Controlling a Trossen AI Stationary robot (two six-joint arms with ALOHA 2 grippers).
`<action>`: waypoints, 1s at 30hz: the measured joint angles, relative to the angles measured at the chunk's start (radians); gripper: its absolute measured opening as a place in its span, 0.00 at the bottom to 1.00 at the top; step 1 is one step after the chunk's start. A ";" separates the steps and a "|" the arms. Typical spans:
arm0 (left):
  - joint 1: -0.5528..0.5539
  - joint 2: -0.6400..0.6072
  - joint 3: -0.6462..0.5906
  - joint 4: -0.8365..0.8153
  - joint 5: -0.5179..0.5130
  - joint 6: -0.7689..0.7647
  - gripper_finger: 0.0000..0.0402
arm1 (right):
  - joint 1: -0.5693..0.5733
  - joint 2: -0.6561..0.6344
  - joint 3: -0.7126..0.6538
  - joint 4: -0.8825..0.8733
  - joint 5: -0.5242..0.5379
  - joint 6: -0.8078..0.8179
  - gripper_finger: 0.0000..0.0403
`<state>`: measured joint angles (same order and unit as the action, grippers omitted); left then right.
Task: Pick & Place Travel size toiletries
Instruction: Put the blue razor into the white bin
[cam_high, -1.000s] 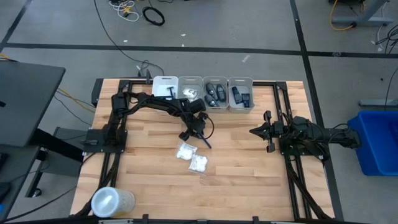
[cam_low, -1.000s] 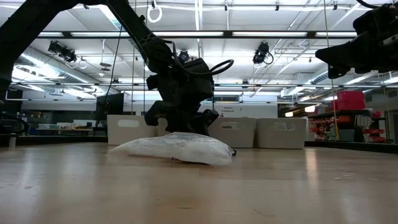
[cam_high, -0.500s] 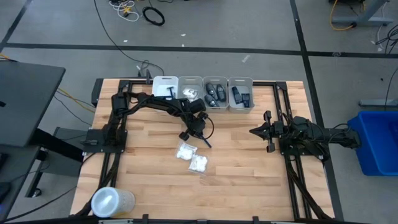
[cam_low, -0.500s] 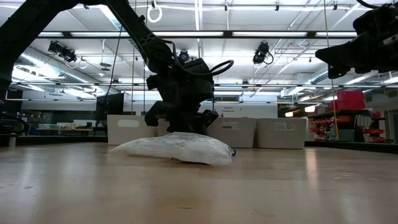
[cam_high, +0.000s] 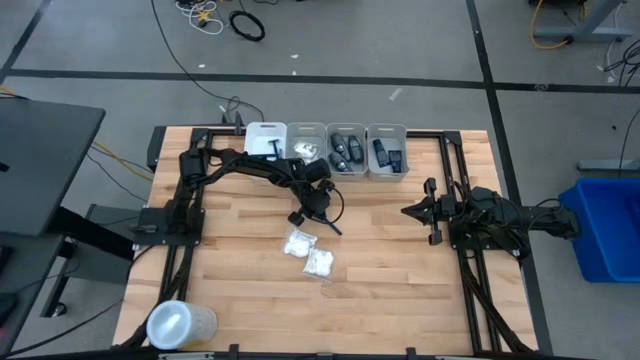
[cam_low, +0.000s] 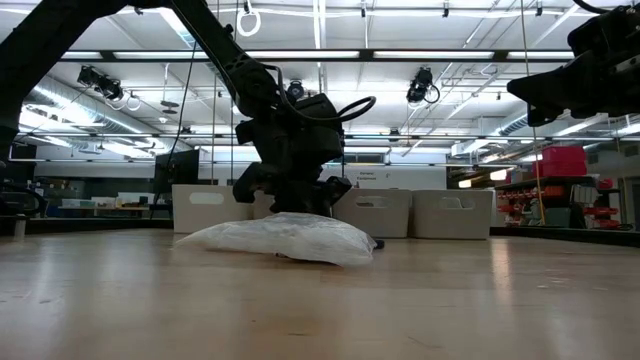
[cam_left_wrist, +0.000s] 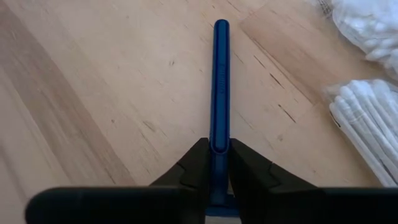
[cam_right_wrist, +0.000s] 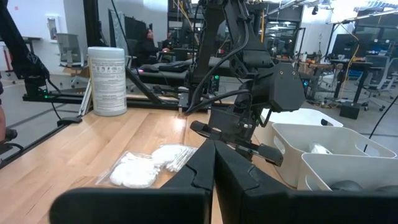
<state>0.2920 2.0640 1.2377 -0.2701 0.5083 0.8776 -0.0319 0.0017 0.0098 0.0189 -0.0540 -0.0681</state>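
Two white packets (cam_high: 308, 253) lie on the table (cam_high: 390, 280); just beside them, toward the bins (cam_high: 345, 150), left gripper (cam_left_wrist: 214, 163) clamps a blue razor (cam_left_wrist: 220, 81). Right gripper (cam_high: 408, 212) idles well apart, fingers together.

- High view looks straight down on the whole table (cam_high: 400, 260).
- Low view sits at tabletop level, facing the bins (cam_low: 415, 213).
- Both share the white packets (cam_high: 298, 243).
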 joint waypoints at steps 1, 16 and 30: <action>0.000 0.000 0.000 0.000 0.000 0.000 0.15 | 0.000 0.000 0.000 0.000 0.000 0.000 0.03; -0.002 0.000 0.025 -0.040 -0.032 -0.027 0.13 | 0.000 0.000 0.000 0.000 0.000 0.000 0.03; -0.024 -0.037 0.064 -0.093 -0.101 -0.028 0.12 | 0.000 0.000 0.000 0.000 0.000 0.000 0.03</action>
<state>0.2684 2.0266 1.3014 -0.3628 0.4077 0.8500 -0.0321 0.0017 0.0098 0.0186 -0.0541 -0.0681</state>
